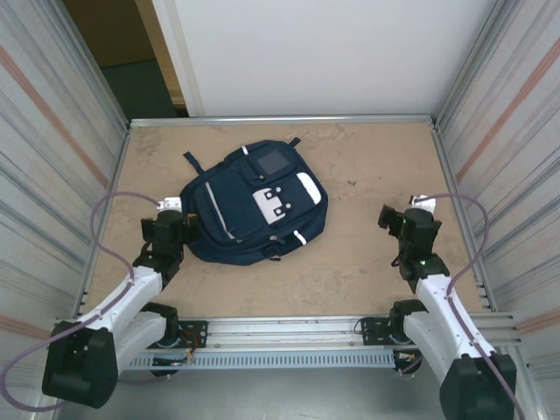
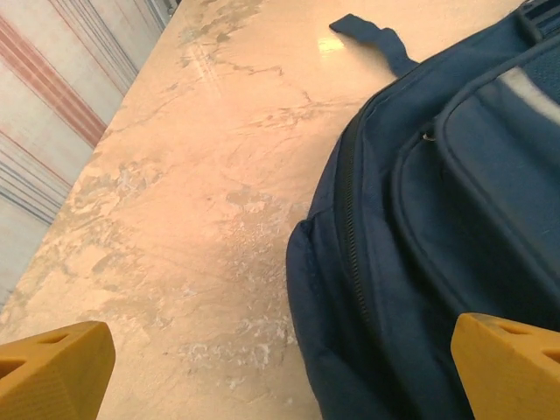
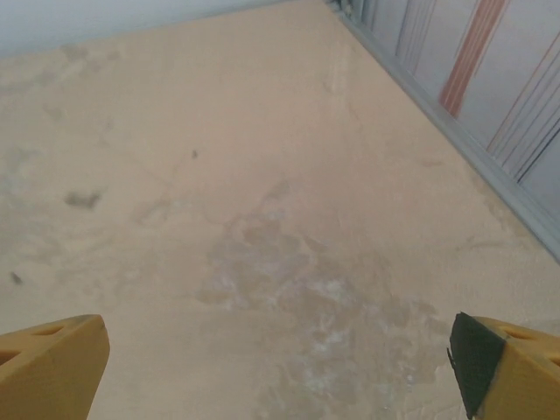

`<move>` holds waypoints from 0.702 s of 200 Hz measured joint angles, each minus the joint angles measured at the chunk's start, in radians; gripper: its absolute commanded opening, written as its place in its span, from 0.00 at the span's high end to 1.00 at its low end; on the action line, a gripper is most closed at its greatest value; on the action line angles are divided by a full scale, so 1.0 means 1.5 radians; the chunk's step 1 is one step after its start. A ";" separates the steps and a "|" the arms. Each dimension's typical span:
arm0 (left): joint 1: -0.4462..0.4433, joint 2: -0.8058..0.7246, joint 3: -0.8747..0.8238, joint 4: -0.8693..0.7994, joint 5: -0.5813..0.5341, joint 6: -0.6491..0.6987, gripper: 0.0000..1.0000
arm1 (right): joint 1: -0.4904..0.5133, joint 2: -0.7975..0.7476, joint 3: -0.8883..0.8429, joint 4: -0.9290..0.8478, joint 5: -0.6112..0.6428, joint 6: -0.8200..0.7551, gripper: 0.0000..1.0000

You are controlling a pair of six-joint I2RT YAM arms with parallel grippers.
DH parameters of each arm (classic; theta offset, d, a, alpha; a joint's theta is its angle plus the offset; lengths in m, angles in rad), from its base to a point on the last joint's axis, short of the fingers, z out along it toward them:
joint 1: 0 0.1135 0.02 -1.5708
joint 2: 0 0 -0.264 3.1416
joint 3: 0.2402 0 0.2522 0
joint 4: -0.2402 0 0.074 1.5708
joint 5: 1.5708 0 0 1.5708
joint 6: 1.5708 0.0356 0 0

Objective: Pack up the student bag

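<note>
1. The student bag point(image 1: 254, 210) lies flat on the table point(image 1: 367, 166), left of centre. Its front is up and the white patches point(image 1: 271, 203) face the ceiling.
2. My left gripper point(image 1: 171, 219) sits just beside the bag's left flank, jaws wide and holding nothing. From my left wrist, the navy side panel runs under and between my fingertips. I cannot tell if I touch it.
3. Why here, by my reading: the zipper point(image 2: 350, 219) follows this edge and looks closed. Packing needs it opened first, so I am posted at the seam.
4. My right gripper point(image 1: 401, 220) hangs well apart from the bag on the right side. Its jaws are wide and empty, over a scuffed patch of tabletop. I judge it is kept back to leave room, ready to brace the bag's other flank.
5. Around me, ribbed side walls point(image 1: 52, 131) stand close on both sides. A loose strap point(image 2: 372, 35) trails on the table beyond the bag.
6. In the way: the fabric is soft and will likely bunch or slide under a one-sided pull. The left wall leaves my elbow little swing. The zipper pull is too small to make out.
</note>
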 measured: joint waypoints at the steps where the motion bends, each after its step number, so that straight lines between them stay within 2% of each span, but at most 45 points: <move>1: 0.002 0.001 -0.003 0.004 0.002 0.002 0.01 | -0.002 0.000 -0.006 0.007 -0.003 -0.003 0.01; 30: 0.060 0.019 -0.033 0.073 0.092 0.032 0.01 | -0.062 0.031 -0.095 0.127 -0.071 -0.026 0.01; 63: 0.130 0.108 -0.034 0.233 0.238 0.029 0.01 | -0.109 0.158 -0.098 0.263 -0.149 -0.025 0.01; 78: 0.150 0.174 -0.032 0.300 0.294 0.021 0.01 | -0.110 0.244 -0.077 0.321 -0.175 -0.026 0.01; 112: 0.170 0.272 0.002 0.366 0.366 0.020 0.01 | -0.114 0.432 0.019 0.419 -0.216 -0.025 0.01; 140: 0.182 0.364 0.022 0.447 0.395 0.016 0.01 | -0.078 0.514 0.075 0.473 -0.196 -0.041 0.01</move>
